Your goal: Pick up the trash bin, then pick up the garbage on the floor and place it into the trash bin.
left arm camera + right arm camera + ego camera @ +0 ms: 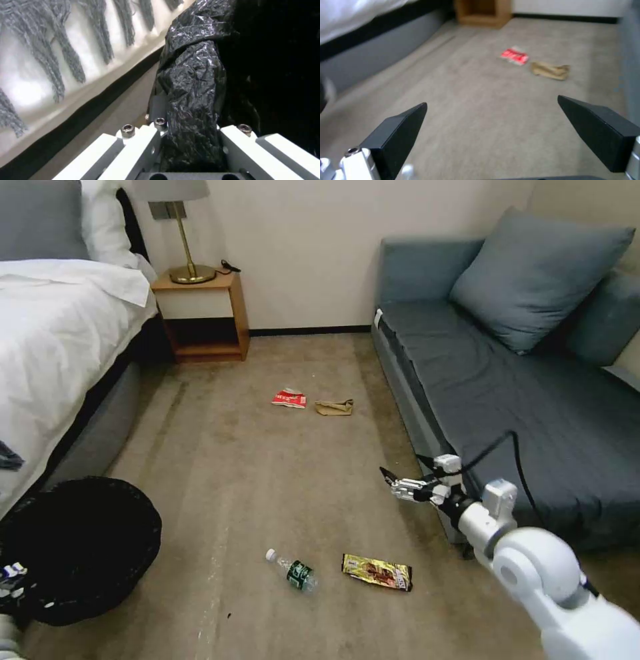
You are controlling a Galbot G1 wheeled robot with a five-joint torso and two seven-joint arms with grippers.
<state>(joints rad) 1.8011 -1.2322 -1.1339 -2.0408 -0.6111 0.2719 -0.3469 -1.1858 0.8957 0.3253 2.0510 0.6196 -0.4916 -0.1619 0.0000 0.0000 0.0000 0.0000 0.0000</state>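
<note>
Holding the bin: your left gripper point(190, 150) has its white fingers point(140, 147) clamped on the bag-covered rim of the trash bin point(80, 547), which sits low on your left beside the bed point(60, 333).
Progress: you can count the first step as done, judging from that grip; I cannot tell whether the bin is off the carpet point(267, 467).
Left to do: all four pieces of litter lie on the floor, so none is in the bin yet.
Near litter: the clear bottle point(293, 571) with its green label and the yellow-brown wrapper point(377, 571) lie side by side, just apart, close in front of you.
Far litter: the red-white packet point(289, 398) and the tan paper bag point(334, 407) lie near each other, further out toward the nightstand point(203, 317).
Right arm: you have it stretched forward on your right, along the front edge of the sofa point(507, 400), held above the carpet.
Right gripper point(400, 483): its dark fingers point(396, 132) are spread wide with nothing between them.
Aim: in the right wrist view the packet and the paper bag lie ahead of the spread jaws, well apart from them.
Your judgement call: the bottle and wrapper look the nearer pick, though the gripper points past them.
</note>
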